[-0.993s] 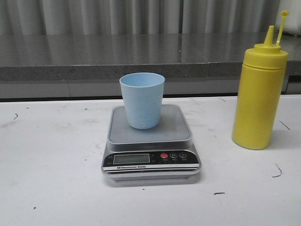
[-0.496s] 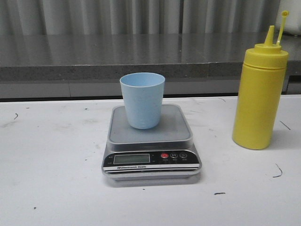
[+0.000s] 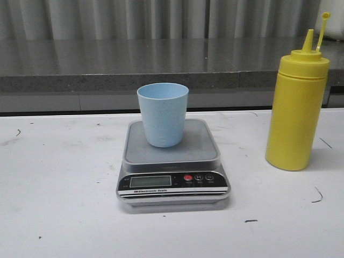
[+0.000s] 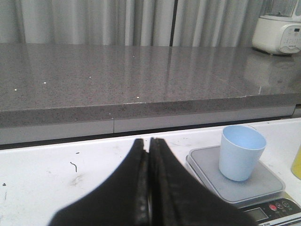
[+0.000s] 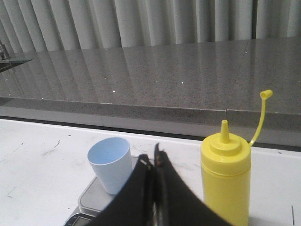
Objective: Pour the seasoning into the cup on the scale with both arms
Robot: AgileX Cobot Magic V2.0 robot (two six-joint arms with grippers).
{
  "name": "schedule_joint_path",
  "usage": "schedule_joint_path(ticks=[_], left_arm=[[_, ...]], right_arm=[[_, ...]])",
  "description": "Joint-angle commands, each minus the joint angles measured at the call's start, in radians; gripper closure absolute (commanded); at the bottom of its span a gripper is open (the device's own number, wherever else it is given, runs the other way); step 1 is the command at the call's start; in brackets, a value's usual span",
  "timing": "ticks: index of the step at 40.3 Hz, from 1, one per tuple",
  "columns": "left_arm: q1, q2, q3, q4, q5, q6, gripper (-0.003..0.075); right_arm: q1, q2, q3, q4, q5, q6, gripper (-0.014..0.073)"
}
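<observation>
- Pale blue cup (image 3: 163, 114) stands upright on the grey square platform of the silver digital scale (image 3: 172, 161), a bit toward the platform's far edge, open mouth up. Inside looks empty in the right wrist view.
- Scale sits mid-table on the white table (image 3: 59, 204). LCD display (image 3: 150, 181) faces the camera, no readable digits. Red button (image 3: 187, 178) beside it, then two dark buttons (image 3: 203, 177).
- Yellow squeeze bottle (image 3: 296, 113) stands upright on the table to the right of the scale, apart from it, not touching. Taller than the cup.
- Cone nozzle (image 3: 307, 41) is uncovered; tethered cap (image 3: 324, 16) sticks up on its strap beside the nozzle.
- Left gripper (image 4: 149, 188): black fingers pressed together, nothing between them. Seen only in the left wrist view, over the table, with cup and scale off to one side and well apart from it.
- Right gripper (image 5: 154, 193): fingers likewise closed against each other, holding nothing. In the right wrist view it sits low between the cup and the bottle, touching neither.
- Neither gripper shows in the front view.
- Grey speckled countertop (image 3: 118, 64) runs behind the table, pale pleated curtain (image 3: 161, 19) behind that.
- White appliance (image 4: 277, 28) on the counter at the edge of the left wrist view; too cropped to name.
- A few dark scuff marks (image 3: 250, 220) on the table surface.
</observation>
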Motion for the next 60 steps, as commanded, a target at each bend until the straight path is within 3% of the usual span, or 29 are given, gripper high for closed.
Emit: schedule_joint_path(ticks=[1, 32, 42, 48, 57, 60], left_arm=[[0.001, 0.012, -0.028, -0.011, -0.083, -0.015, 0.074], [0.005, 0.008, -0.007, -0.007, -0.087, -0.015, 0.074], [0.121, -0.17, 0.161, -0.015, -0.093, -0.015, 0.074], [0.185, -0.167, 0.243, -0.015, -0.151, -0.015, 0.074], [0.248, -0.167, 0.362, -0.015, -0.341, -0.015, 0.074], [0.257, -0.167, 0.359, -0.015, -0.332, -0.015, 0.074]], right_arm=[[-0.004, 0.003, -0.026, -0.008, -0.064, -0.011, 0.0664], [-0.004, 0.003, -0.026, -0.008, -0.064, -0.011, 0.0664], [-0.004, 0.003, -0.026, -0.008, -0.064, -0.011, 0.0664], [-0.004, 0.004, -0.026, -0.008, -0.064, -0.011, 0.0664], [-0.004, 0.004, -0.026, -0.008, -0.064, -0.011, 0.0664], [-0.004, 0.004, -0.026, -0.008, -0.064, -0.011, 0.0664]])
